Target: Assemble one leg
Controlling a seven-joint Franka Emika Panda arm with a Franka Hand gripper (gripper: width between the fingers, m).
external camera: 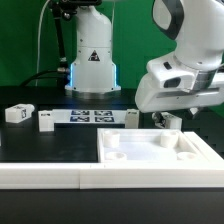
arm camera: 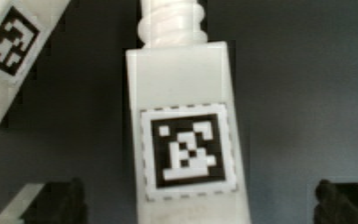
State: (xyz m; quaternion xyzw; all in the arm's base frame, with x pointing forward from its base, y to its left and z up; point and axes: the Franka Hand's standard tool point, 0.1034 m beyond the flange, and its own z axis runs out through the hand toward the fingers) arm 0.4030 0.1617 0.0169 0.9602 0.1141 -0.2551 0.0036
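In the wrist view the leg (arm camera: 176, 110) is seen lying on the dark table (arm camera: 300, 90). Its tagged face is turned to the camera and its threaded end is pointed away from the fingertips (arm camera: 51, 203). The tool (arm camera: 197, 203) is held apart. One dark fingertip is seen on each side of the leg with a gap left between them, so nothing is clamped. A second leg (arm camera: 16, 50), also tagged, is seen near the first and is set at a slant to it. Whether the two touch cannot be told.

In the exterior view the tool (external camera: 166, 122) is held low over the table (external camera: 30, 142) at centre right of the frame. It is placed under the arm (external camera: 185, 70), just behind the far edge of the panel (external camera: 150, 150). The leg cannot be picked out with certainty there. The panel, with its round sockets, is laid flat at lower right. The marker board (external camera: 90, 117) is found at the centre, in front of the base (external camera: 92, 60).

Three small tagged blocks are also seen on the table:
- The left block (external camera: 18, 114) is at the far left.
- The middle block (external camera: 46, 120) is between the left block and the marker board.
- The right block (external camera: 131, 118) is between the marker board and the tool.

A white ledge (external camera: 40, 175) is seen across the lower left.
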